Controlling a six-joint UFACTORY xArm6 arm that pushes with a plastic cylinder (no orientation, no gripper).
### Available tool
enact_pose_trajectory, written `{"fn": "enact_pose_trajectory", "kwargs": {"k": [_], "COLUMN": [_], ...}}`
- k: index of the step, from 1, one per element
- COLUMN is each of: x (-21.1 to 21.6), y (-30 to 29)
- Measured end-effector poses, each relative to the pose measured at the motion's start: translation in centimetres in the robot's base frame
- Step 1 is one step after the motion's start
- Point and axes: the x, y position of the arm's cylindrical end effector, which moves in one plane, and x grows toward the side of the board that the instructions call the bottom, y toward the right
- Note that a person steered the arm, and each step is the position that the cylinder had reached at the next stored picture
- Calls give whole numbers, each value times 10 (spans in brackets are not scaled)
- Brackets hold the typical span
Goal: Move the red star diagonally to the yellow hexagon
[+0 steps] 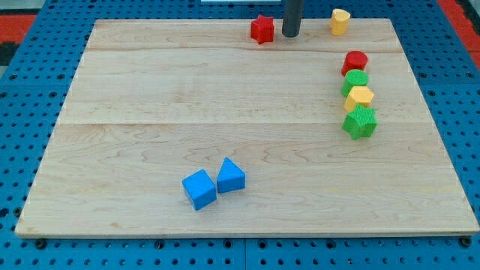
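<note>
The red star (262, 29) lies near the board's top edge, a little right of centre. My tip (290, 34) stands just to its right, close beside it but apart. A yellow block (340, 21) sits at the top right, right of my tip. At the view's right a column runs downward: a red block (355, 62), a green block (356, 80), the yellow hexagon (360, 97) and a green star-like block (360, 122), each touching the one below.
Two blue blocks, a cube (199, 189) and a wedge-like one (231, 176), sit side by side at the lower middle of the wooden board (150, 112). Blue pegboard surrounds the board.
</note>
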Motion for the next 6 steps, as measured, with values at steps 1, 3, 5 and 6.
{"fn": "enact_pose_trajectory", "kwargs": {"k": [1, 3, 5, 6], "x": [1, 19, 56, 88], "y": [-52, -144, 117, 203]}}
